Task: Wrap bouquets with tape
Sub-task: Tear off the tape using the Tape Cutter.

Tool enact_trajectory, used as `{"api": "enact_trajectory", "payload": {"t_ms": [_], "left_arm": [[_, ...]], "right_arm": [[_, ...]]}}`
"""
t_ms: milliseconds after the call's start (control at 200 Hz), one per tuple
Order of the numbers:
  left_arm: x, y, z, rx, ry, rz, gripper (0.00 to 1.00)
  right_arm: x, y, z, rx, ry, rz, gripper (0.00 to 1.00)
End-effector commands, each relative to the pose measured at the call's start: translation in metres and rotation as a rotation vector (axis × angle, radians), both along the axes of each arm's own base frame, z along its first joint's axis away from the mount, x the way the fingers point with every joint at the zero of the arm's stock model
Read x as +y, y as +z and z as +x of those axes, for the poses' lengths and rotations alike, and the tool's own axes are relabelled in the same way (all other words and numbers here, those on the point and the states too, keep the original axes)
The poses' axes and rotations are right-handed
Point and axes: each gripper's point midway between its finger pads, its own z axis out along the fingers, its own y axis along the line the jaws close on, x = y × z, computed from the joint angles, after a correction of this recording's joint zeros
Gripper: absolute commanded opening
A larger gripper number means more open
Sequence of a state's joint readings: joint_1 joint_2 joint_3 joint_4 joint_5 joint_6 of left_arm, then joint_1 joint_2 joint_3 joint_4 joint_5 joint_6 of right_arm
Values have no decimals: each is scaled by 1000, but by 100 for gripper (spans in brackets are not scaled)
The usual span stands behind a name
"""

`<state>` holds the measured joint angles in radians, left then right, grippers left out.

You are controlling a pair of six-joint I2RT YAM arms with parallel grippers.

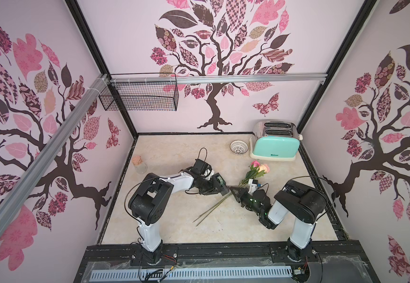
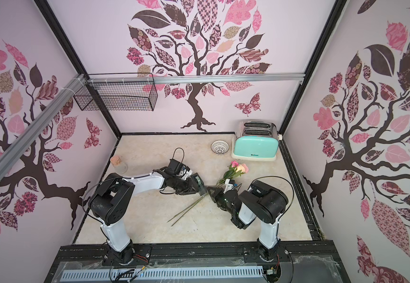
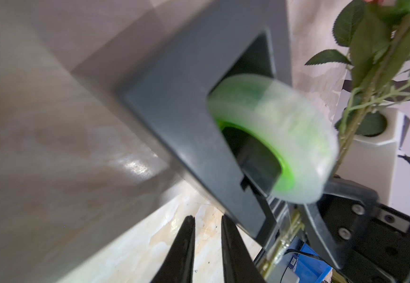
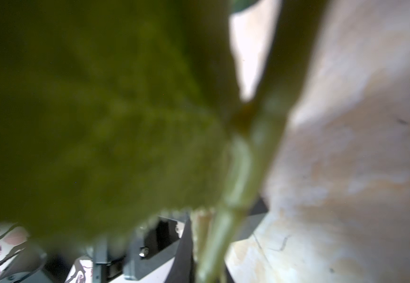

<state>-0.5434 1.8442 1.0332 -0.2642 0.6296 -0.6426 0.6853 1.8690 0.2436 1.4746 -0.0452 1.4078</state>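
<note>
Right end effector (image 1: 234,192) pinches bouquets (image 1: 259,168) mid-stem, mid-bench (image 1: 174,149); blooms point toward toaster (image 1: 273,147), stem ends toward front edge. Left end effector (image 3: 207,219) narrowly spread, nothing between; tape (image 3: 284,127) just beside. We see free bench left, rear.

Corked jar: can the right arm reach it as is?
Probably not: the right claw is shut on the bouquets, and the left arm and tape lie between it and the corked jar.

A mint toaster (image 1: 273,147) and a white mesh bowl (image 1: 239,147) are set far right on the marbled table (image 1: 174,152). A corked jar (image 1: 139,165) is placed far left.
</note>
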Motion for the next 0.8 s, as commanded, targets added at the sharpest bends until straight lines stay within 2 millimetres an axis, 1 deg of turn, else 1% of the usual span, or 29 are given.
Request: {"api": "enact_trajectory", "payload": {"t_ms": [0, 170, 280, 350, 465, 550, 620, 685, 795], "left_arm": [[-6, 8, 10, -31, 7, -25, 23], [-5, 10, 8, -35, 1, -20, 23], [5, 15, 8, -63, 1, 30, 23], [16, 22, 7, -93, 5, 77, 24], [34, 39, 7, -178, 1, 167, 24], [40, 54, 8, -271, -25, 205, 27], [38, 64, 7, -350, -74, 248, 32], [36, 66, 7, -405, -118, 314, 37], [19, 65, 2, -392, -166, 335, 38]], "right_arm": [[4, -2, -4, 7, 16, 31, 0], [3, -5, -3, 6, 9, 21, 0], [5, -6, -2, 4, 15, 16, 0], [5, -7, -2, 6, 17, 12, 0], [6, -7, -1, 4, 19, 13, 0], [7, -7, -1, 7, 22, 16, 0], [8, -7, -1, 10, 23, 19, 0], [9, -7, -1, 10, 25, 23, 0], [8, -7, -1, 10, 24, 23, 0]]}}
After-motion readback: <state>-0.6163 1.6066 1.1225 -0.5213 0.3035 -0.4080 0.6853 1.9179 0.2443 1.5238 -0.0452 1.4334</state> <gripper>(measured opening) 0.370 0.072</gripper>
